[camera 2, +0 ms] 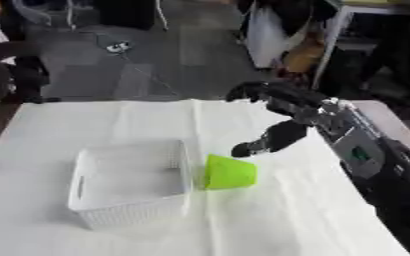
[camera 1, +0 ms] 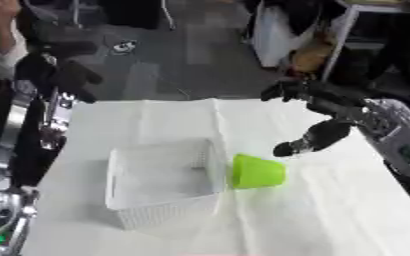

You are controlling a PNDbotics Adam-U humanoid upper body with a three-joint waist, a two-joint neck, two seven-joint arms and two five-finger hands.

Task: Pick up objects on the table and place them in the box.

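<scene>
Green cup [camera 1: 259,171] lies on its side on the white-clothed desk [camera 1: 331,210], touching the right wall of the white mesh basket [camera 1: 160,182], which holds nothing visible. My right hand [camera 2: 283,117] hovers above the cup, fingers [camera 2: 259,142] spread wide, holding nothing.
</scene>
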